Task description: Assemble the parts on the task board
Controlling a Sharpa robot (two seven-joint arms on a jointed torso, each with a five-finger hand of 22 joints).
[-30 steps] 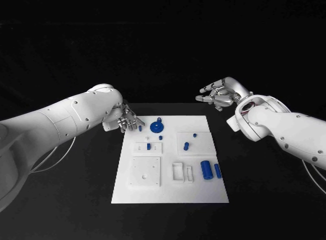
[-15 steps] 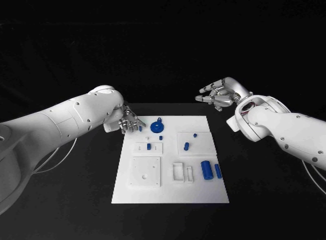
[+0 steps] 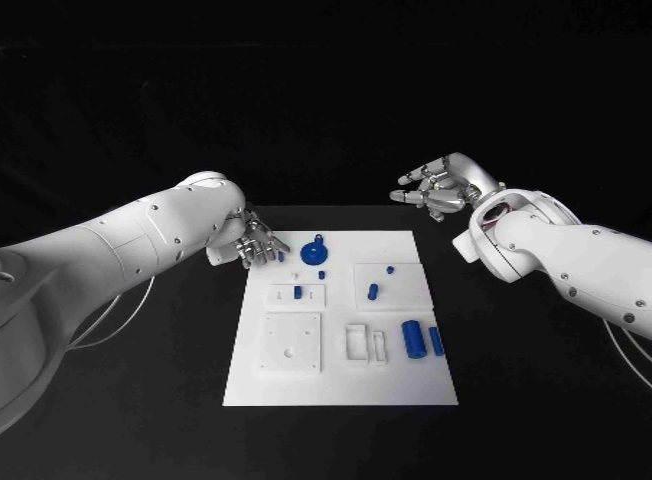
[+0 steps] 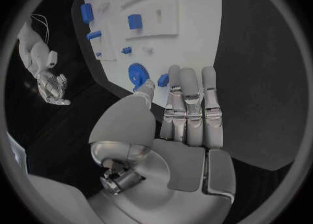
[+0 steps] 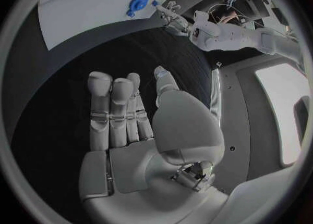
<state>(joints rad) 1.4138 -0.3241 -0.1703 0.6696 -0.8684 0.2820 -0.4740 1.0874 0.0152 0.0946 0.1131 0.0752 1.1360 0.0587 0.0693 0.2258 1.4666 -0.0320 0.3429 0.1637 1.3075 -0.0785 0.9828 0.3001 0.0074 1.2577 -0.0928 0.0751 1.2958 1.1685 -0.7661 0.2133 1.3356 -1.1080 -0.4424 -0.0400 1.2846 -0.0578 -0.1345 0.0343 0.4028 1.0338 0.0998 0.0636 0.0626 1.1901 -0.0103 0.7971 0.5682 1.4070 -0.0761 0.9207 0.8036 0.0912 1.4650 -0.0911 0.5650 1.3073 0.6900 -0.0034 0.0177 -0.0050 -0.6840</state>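
The white task board lies in the middle of the black table. It carries a blue wheel-shaped part, a blue cylinder and several small blue pegs. My left hand is at the board's far left corner with its fingers straight and together. Its fingertips are next to a small blue peg. In the left wrist view this peg sits just off the fingertips, beside the wheel, and nothing is gripped. My right hand hovers beyond the far right corner, with its fingers curled and nothing in them.
White raised blocks and sockets stand on the near half of the board. Black table surrounds the board on all sides. My right forearm stretches along the board's right side, clear of it.
My left hand has stayed at the board's far left corner near the small peg. The right hand and the parts have stayed put.
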